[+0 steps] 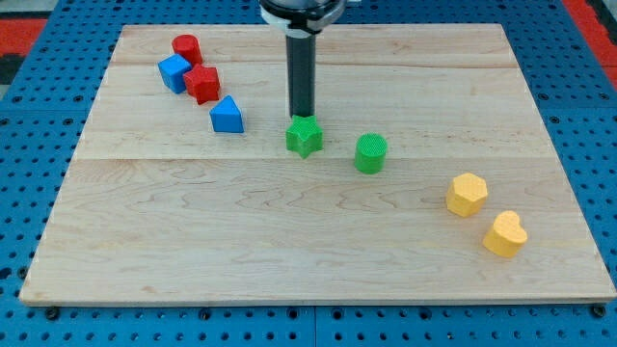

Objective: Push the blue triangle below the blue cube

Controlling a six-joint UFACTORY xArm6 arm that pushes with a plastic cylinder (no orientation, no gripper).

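The blue triangle (228,115) lies on the wooden board at the upper left, to the lower right of the blue cube (174,72). A red star-shaped block (202,84) sits between them, touching the cube. My tip (302,118) is right of the blue triangle, just behind the green star (305,136) and touching or nearly touching its top edge.
A red cylinder (186,47) sits above the blue cube. A green cylinder (370,152) is right of the green star. A yellow hexagon (467,194) and a yellow heart (505,234) lie at the lower right. The board (308,251) rests on a blue pegboard.
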